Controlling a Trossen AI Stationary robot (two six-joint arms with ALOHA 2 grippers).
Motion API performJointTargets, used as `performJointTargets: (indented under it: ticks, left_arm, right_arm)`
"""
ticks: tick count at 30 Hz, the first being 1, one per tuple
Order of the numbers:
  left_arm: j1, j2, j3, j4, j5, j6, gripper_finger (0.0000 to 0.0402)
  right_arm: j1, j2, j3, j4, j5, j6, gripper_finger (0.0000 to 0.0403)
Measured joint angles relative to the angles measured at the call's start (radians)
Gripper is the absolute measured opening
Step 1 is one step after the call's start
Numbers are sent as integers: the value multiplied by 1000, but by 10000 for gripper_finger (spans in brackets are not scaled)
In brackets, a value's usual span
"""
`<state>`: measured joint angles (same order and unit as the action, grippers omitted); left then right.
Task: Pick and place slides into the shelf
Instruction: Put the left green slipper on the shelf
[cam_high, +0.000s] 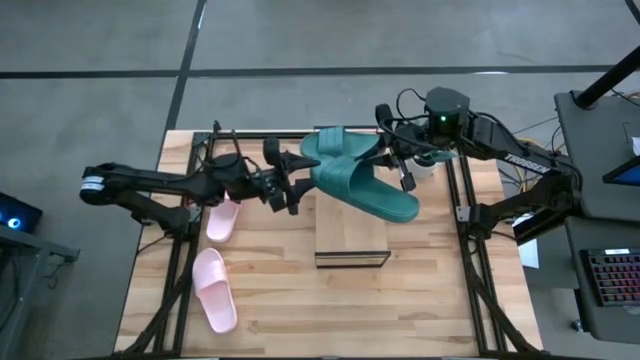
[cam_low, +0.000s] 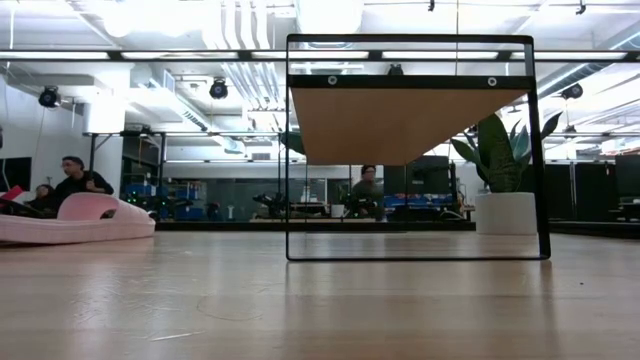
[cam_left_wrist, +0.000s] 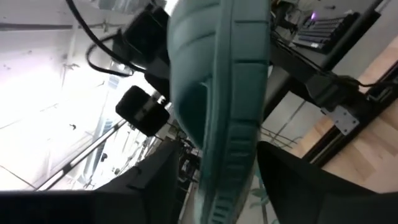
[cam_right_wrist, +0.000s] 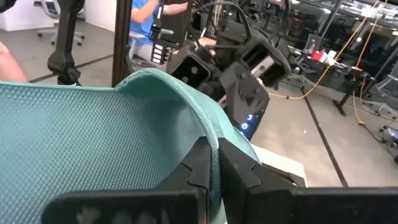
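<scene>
A teal slide is up over the shelf (cam_high: 351, 240), a light-wood rack in the table's middle. My left gripper (cam_high: 300, 187), reaching from the left, is closing on the teal slide (cam_high: 370, 192), which runs slanting toward the right. My right gripper (cam_high: 380, 155), coming from the far right, is shut on the same teal slide (cam_high: 338, 147). Two pink slides (cam_high: 222, 218) (cam_high: 214, 290) lie sole-down on the table, left of the shelf. The low view shows the shelf's open end (cam_low: 400, 120) and one pink slide (cam_low: 75, 220), but no gripper. My left gripper is closing around the teal slide's left end (cam_high: 318, 180), coming level from the table's left. Its wrist view shows the sole's edge (cam_left_wrist: 227, 168) standing between the two fingers (cam_left_wrist: 155, 180). The slide juts out over the shelf top; whether it touches it, I cannot tell. My right gripper pinches the curved edge of the teal slide's strap (cam_right_wrist: 208, 134) between its two fingers (cam_right_wrist: 236, 168), slanting in from the far right. The slide is above the shelf's far end.
Black frame rails (cam_high: 470, 250) run along the table's left and right sides. Bare wood (cam_high: 420, 300) lies in front of and right of the shelf. A keyboard (cam_high: 610, 285) sits off the table's right; people show in the room beyond (cam_low: 75, 180).
</scene>
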<state>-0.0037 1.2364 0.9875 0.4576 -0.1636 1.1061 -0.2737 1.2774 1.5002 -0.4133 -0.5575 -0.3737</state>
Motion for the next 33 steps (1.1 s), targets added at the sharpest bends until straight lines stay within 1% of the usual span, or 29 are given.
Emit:
performJointTargets:
  ticks: [7,10,13,16,17,20,22,24,27,29,33]
  left_arm:
    - [11,62,45,-9,-9,6,124]
    - [12,72,52,-15,-27,35,78]
    - [12,67,51,-30,-27,46,25]
    - [12,42,51,-65,-30,35,22]
    - [13,36,48,-64,-37,33,22]
    - [13,11,35,-62,-84,33,22]
    - [13,-9,29,-76,-130,28,22]
    - [13,-29,18,-129,-171,13,22]
    - [12,-36,10,-212,-215,-52,22]
    - [14,-38,-8,-228,-277,-59,22]
    - [13,-29,-53,-196,-408,-57,22]
  right_arm:
    - [12,-2,0,-1,-1,0,9]
    - [12,-2,0,0,1,0,12]
    - [12,-2,0,4,4,0,28]
    - [12,-1,0,6,16,-16,56]
    - [12,-3,2,5,40,-24,66]
    - [13,-15,20,-3,186,-36,96]
    - [13,-26,35,-3,310,-65,114]
    - [12,-35,50,-1,435,-83,129]
    - [10,-56,70,4,552,-115,143]
    - [12,-71,74,5,580,-122,148]
    - [12,-77,74,-3,585,-125,149]
